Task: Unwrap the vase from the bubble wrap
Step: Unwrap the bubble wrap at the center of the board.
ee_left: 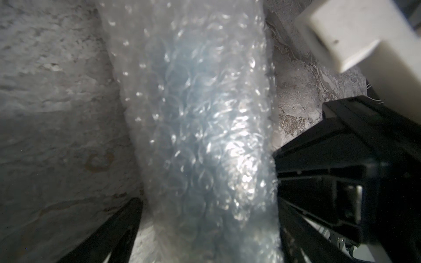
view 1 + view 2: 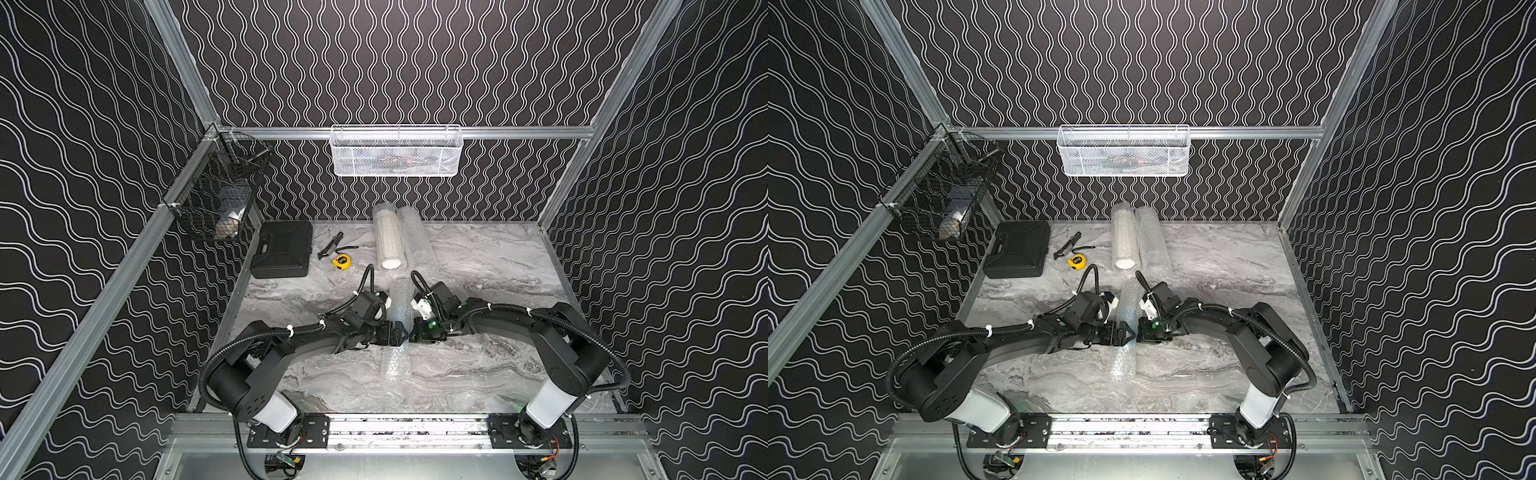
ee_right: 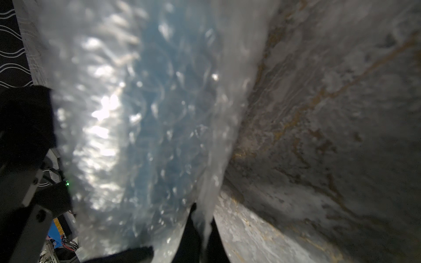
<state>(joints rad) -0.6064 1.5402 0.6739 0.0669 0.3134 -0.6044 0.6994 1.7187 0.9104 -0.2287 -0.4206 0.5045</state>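
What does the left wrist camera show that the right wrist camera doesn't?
Only the left wrist view: the left tool, jaws spread either side of the bubble wrap, plus part of the right arm with a white block. Only the right wrist view: how the right tool is pinched shut on an edge of the wrap, and a sliver of patterned wall. Both: the same wrapped bundle, bluish inside, lying on the marble table.

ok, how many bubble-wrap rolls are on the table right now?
3. Back of the table, side by side: a whiter roll and a clear roll. The third roll lies mid-table, nearer the robot. White basket and black basket contents unclear.
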